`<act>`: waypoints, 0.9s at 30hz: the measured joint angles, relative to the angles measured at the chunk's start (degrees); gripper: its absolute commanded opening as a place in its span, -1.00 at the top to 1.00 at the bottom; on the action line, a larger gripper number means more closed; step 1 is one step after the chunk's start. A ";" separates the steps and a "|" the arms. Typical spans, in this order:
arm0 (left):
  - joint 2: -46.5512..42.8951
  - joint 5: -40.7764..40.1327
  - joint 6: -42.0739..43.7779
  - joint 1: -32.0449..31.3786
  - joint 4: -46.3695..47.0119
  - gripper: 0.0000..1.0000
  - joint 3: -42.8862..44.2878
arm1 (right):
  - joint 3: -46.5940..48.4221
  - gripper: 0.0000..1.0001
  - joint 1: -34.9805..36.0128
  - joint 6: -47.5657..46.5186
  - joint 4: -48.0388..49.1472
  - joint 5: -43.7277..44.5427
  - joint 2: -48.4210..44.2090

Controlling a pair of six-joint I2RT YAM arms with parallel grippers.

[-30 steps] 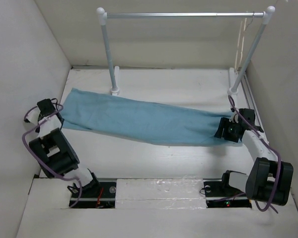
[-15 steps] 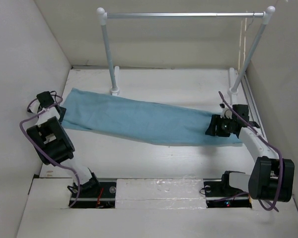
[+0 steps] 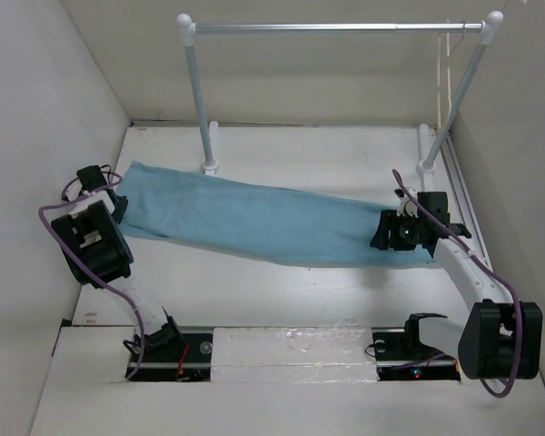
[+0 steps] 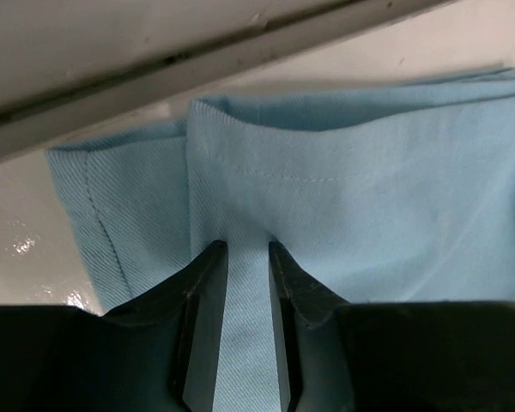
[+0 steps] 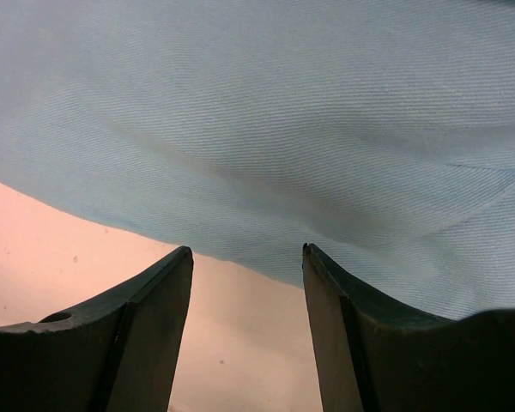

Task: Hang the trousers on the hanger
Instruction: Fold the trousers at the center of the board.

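The light blue trousers (image 3: 263, 218) lie flat and stretched across the table from left to right. My left gripper (image 3: 118, 204) is at their left end. In the left wrist view it (image 4: 247, 249) is part open over the trousers (image 4: 369, 172) near the hem. My right gripper (image 3: 381, 233) is over their right end. In the right wrist view it (image 5: 247, 251) is open, its jaws straddling the near edge of the trousers (image 5: 283, 129). The pale beige hanger (image 3: 445, 68) hangs at the right end of the rail, seen edge-on.
A metal clothes rail (image 3: 336, 28) on two white posts (image 3: 200, 100) stands at the back of the table. White walls close in on both sides. Bare table (image 3: 254, 291) lies between the trousers and the arm bases.
My left gripper has come down and right to the trousers' left end. My right gripper has moved left, further over the trousers' right end. The trousers have barely shifted.
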 measured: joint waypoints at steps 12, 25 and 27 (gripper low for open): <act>-2.56 -0.96 -2.34 -0.13 2.38 0.23 -4.17 | 2.75 -0.19 0.00 0.22 -0.59 0.92 1.09; -10.03 -2.05 -2.34 0.00 2.32 0.31 -10.71 | 2.73 -0.19 -0.02 -0.04 -0.50 0.33 2.32; -9.38 -1.31 -2.32 0.00 2.82 0.34 -10.75 | 2.73 -0.19 -0.02 -0.07 -0.52 0.11 2.54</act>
